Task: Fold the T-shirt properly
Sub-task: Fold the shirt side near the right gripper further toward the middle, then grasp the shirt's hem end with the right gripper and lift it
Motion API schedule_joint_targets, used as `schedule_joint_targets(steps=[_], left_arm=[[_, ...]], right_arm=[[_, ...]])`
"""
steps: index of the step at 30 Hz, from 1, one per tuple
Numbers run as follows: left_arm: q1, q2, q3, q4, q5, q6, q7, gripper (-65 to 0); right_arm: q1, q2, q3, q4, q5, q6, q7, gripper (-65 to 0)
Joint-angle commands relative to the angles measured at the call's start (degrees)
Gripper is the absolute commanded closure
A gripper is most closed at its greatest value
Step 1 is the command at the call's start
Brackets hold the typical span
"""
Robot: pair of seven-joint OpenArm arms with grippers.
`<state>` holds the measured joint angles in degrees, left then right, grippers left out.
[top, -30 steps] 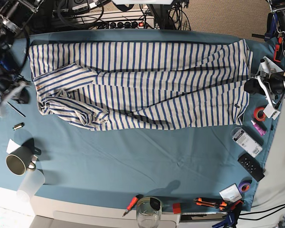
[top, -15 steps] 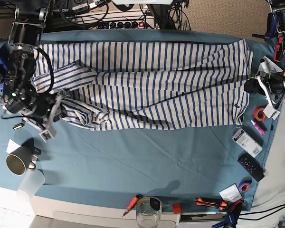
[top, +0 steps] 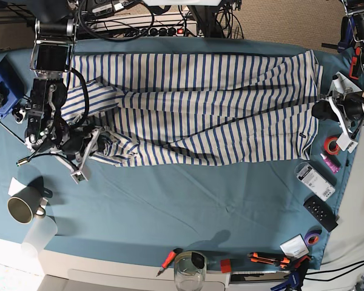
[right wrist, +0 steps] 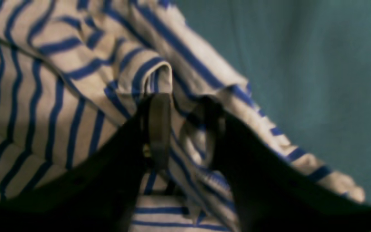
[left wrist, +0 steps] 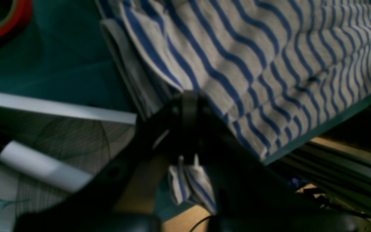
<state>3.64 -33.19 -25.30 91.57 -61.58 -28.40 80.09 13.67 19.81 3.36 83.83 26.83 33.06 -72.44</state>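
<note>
Lying spread across the far half of the teal table [top: 188,200], the T-shirt [top: 194,109] runs its long axis from side to side in the base view, already doubled lengthwise into a broad band. Each arm stands at one end of that band.

At the base view's right end, the left tool [left wrist: 188,154] is pinched fully closed on the T-shirt's edge, a small tuft of striped cloth poking out below the jaws in the left wrist view. A red tape roll [top: 332,144] sits just beside it on the table.

At the opposite end, the right tool [right wrist: 180,129] has its jaws partly apart, straddling a raised fold of the bunched sleeve; a ridge of cloth lies between them, but they do not look clamped on it, so a firm hold cannot be confirmed.

Judging by this layout, the next fold turns on bringing one end over toward the other along the long axis. The right tool is the nearer one to the rumpled sleeve end, which probably needs a secure grip first.
</note>
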Motion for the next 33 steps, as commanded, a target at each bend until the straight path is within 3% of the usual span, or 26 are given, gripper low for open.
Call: schedule_joint_targets(steps=[1,2,3,5,12,19,26,33], left_arm=[[-0.79,-1.27,-0.5,0.96,-1.07,-0.22,-0.44,0.0],[-0.79,-1.27,-0.5,0.96,-1.05,-0.2,-0.44,0.0],[-0.79,-1.25,-0.5,0.96,-1.07,-0.22,-0.42,0.0],[-0.79,-1.27,-0.5,0.96,-1.07,-0.22,-0.46,0.0],[-0.79,-1.27,-0.5,0.96,-1.05,-0.2,-0.42,0.0],[-0.79,-1.27,-0.5,0.96,-1.05,-0.22,-0.37,0.0],[-0.76,-1.27,-0.5,0.96,-1.05,-0.22,-0.09,0.0],[-0.76,-1.27,-0.5,0.96,-1.05,-0.22,-0.09,0.0]], right_arm=[[1.62,0.68,0.35,0.81,0.33,-0.02,0.52,-9.0],[1.81,0.7,0.35,0.9,0.31,-1.05,0.11,-2.0],[2.1,0.7,0.35,0.92,0.33,-2.89,-0.04,0.0],[2.71,0.74,0.42,0.92,0.31,-5.44,0.04,0.0],[4.85,0.83,2.25,1.46,0.68,-7.65,-0.02,0.0],[4.79,0.85,10.34,3.61,6.56,-7.56,-3.58,0.0],[2.58,1.25,19.41,3.61,13.57,-5.4,-5.66,0.0],[0.59,3.54,20.0,3.61,17.38,-5.35,-6.25,0.0]])
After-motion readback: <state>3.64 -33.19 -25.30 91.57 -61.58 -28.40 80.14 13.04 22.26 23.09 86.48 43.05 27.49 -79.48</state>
